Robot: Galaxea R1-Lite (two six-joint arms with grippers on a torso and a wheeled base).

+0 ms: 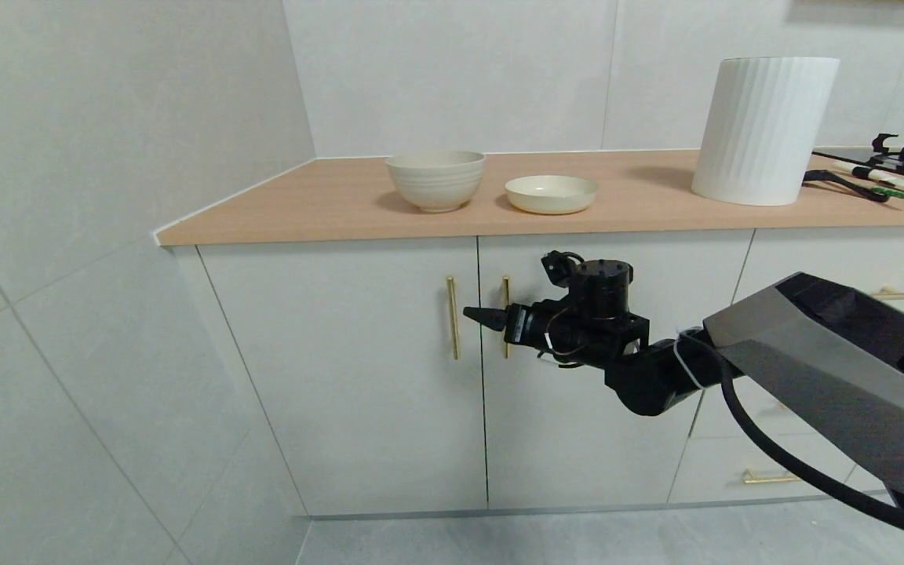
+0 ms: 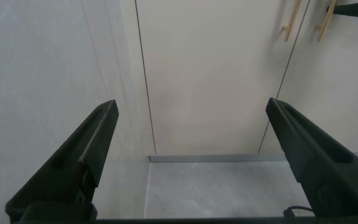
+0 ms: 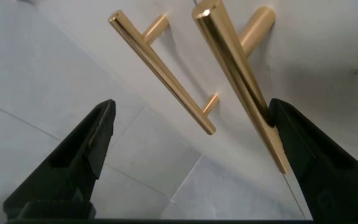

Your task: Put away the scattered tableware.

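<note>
Just below the countertop (image 1: 279, 216), right gripper (image 1: 483, 318) is spread wide at the gold door handles (image 1: 453, 318); bowl (image 1: 436, 179) + dish (image 1: 551, 193) sit on it. Can't tell which handle it's framing, so imo center on one before closing.

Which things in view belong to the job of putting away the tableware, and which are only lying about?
Belong to the job: bowl; shallow dish; gold door handles; right claw, open, near those handles.

Only lying about: white ribbed container; long tools at far right, perhaps tableware too, I cannot tell.
</note>
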